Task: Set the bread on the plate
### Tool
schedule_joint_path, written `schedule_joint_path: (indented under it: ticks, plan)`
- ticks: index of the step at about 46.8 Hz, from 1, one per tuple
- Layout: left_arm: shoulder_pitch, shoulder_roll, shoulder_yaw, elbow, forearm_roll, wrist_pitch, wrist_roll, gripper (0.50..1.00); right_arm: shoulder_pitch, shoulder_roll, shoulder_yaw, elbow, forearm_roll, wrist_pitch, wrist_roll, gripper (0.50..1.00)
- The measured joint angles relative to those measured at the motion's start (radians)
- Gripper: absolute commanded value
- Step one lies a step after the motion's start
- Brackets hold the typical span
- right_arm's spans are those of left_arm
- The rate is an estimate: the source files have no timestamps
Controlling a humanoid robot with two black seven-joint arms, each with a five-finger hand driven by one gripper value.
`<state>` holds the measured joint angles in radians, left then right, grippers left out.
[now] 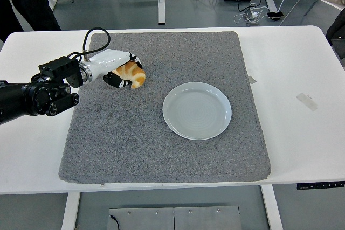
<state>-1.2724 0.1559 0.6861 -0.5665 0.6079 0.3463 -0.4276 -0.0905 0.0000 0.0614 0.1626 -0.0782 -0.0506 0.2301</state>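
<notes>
The left hand (121,68) curls its fingers around the bread (131,74) at the mat's (161,149) ten o'clock. A firm grip matters before carrying it toward four o'clock, onto the plate (197,110).

The left arm (32,98) is matte black and blocky, with round bolt-like caps along its side. A black cable (94,36) loops over the wrist. Next to the cable, the left hand (116,68) has a glossy white shell and dark fingertips.

Golden-brown bread (132,74), pale-grey plate (197,110), grey mat (161,149).
</notes>
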Motion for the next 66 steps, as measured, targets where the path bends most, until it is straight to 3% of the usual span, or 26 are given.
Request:
schedule_joint_path:
  ticks: [34, 56, 66]
  plan:
    - [-0.224, 0.097, -0.067, -0.053, 0.022, 0.008, -0.039, 0.5, 0.0, 0.0, 0.0, 0.0, 0.0, 0.0, 0.0, 1.0]
    - [-0.218, 0.019, -0.193, -0.195, 0.162, 0.011, -0.039, 0.5, 0.0, 0.0, 0.0, 0.0, 0.0, 0.0, 0.0, 1.0]
    - [-0.196, -0.062, -0.206, -0.201, 0.206, 0.018, -0.036, 0.5, 0.0, 0.0, 0.0, 0.0, -0.001, 0.0, 0.0, 1.0]
